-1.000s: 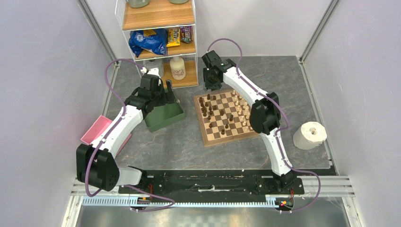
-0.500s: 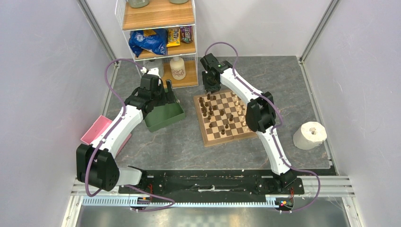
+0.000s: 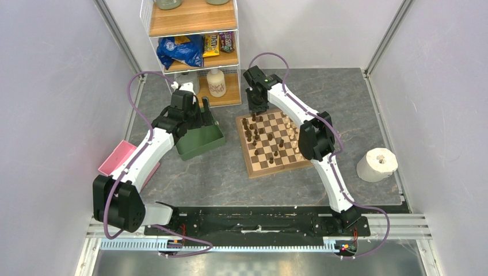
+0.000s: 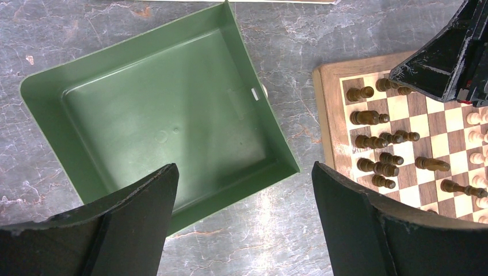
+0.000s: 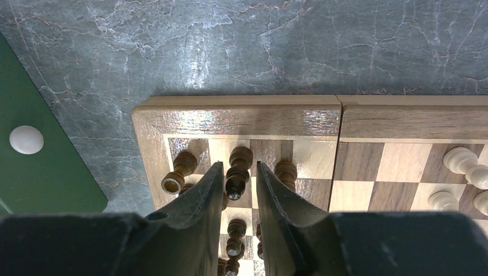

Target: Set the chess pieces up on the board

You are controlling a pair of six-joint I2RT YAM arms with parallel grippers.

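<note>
Green plastic forms the tray point(image 4: 161, 115), which sits on the grey marbled worktop point(image 3: 218, 178) just left of the board point(image 3: 276, 168). The left wrist view looks down at a slant onto its smooth floor and raised walls. A small white round thing point(image 5: 26, 140) shows against the green on the tray's side nearest the board; whether it lies in the tray or beside it cannot be told.

The left end effector point(image 4: 244, 172) hangs over the tray's near edge, its fingers spread wide.

The chess pieces stand on the board: dark brown pieces point(image 3: 253, 129) crowd its left side, cream pieces point(image 3: 296, 135) its right. The right end effector point(image 5: 239, 167) is low over the board's far left corner. Its fingers are narrowed to either side of a dark piece point(image 5: 240, 156); whether they pinch it cannot be told.

Behind the tray, a wooden shelf point(image 3: 193, 20) carries snack bags point(image 3: 181, 50) and a white bottle point(image 3: 216, 83).
</note>
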